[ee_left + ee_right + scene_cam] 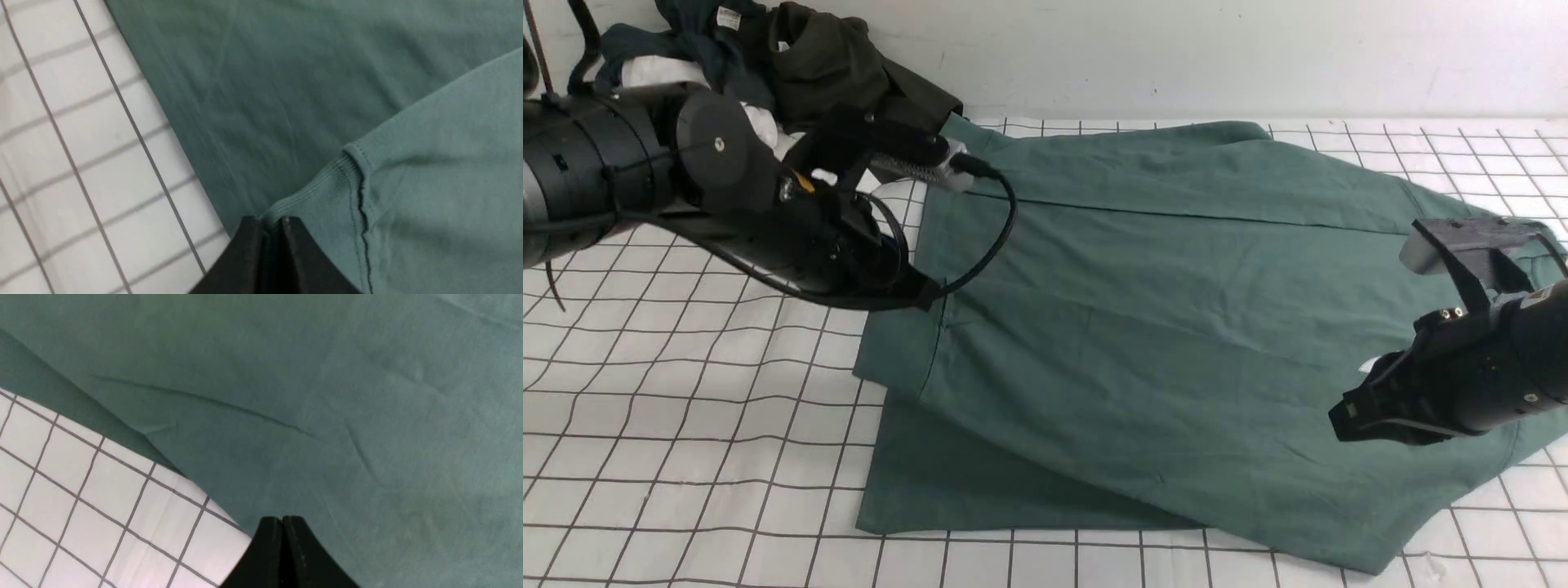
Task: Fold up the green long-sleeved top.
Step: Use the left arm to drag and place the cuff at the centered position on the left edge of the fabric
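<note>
1. The green long-sleeved top [1160, 327] lies spread over the middle and right of the gridded table [686, 408]. Its far edge is close to the wall.
2. The top is in layers. A large upper panel slants across it, and a lower layer shows beneath at the near-left corner.
3. The left tool [925, 296] is raised over the top's left edge, about halfway along it.
4. In the left wrist view, the left tool [271, 222] has its jaws drawn in to a thin slit. The rim of the ribbed cuff [310, 196] runs right into the tips, so I read this as a pinch on the cuff.
5. Past the cuff, the sleeve cloth lies on the darker body of the top [265, 81]. The garment's edge and the bare table grid are just beside it.
6. The right tool [1346, 418] is over the top's right side, near its near-right edge.
7. In the right wrist view, the right tool [282, 520] has its jaws pressed together. I see no cloth between them. The top [327, 375] is under them, close to the cloth edge.
8. A dark olive-black garment [833, 65] is heaped at the far-left corner, just beside the top's far-left corner.
</note>
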`<action>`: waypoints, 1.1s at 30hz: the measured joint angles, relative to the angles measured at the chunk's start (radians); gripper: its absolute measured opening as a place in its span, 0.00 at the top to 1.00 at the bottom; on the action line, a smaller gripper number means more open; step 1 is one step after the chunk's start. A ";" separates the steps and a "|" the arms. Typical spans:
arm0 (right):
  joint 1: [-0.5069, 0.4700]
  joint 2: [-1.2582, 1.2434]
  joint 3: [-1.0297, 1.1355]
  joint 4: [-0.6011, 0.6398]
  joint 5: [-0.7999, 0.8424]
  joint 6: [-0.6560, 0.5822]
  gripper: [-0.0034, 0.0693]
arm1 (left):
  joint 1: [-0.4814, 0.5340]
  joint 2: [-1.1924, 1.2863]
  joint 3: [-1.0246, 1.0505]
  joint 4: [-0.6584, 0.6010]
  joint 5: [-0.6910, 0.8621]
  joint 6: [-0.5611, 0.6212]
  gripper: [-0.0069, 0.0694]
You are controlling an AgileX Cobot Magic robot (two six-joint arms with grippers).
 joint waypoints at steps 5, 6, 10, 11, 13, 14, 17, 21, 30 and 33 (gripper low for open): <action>0.000 0.000 0.000 -0.001 -0.006 -0.003 0.97 | 0.000 0.162 -0.173 0.064 -0.038 -0.003 0.88; 0.000 0.000 0.000 -0.001 -0.006 -0.003 0.97 | 0.000 0.198 -0.206 0.070 -0.038 -0.011 0.88; 0.000 0.000 0.000 -0.002 -0.010 -0.004 0.97 | 0.000 0.366 -0.354 0.111 -0.024 -0.061 0.88; 0.000 0.000 0.000 -0.002 -0.011 -0.009 0.97 | 0.000 0.391 -0.386 0.122 -0.021 -0.078 0.88; 0.000 0.000 0.000 -0.002 -0.011 -0.019 0.97 | 0.000 0.482 -0.474 0.172 0.000 -0.135 0.88; 0.000 0.000 0.000 -0.002 -0.011 -0.024 0.97 | 0.000 0.513 -0.512 0.195 0.013 -0.162 0.88; 0.000 0.000 0.000 -0.002 -0.011 -0.041 0.97 | 0.000 0.576 -0.606 0.255 0.046 -0.214 0.88; 0.000 0.002 0.000 -0.002 -0.017 -0.052 0.97 | 0.000 0.644 -0.720 0.324 0.086 -0.258 0.88; 0.000 0.103 0.000 0.008 -0.021 -0.074 0.97 | 0.010 0.716 -0.902 0.327 0.129 -0.368 0.65; 0.000 0.134 0.000 0.030 -0.023 -0.094 0.97 | 0.029 0.744 -0.983 0.309 0.128 -0.405 0.51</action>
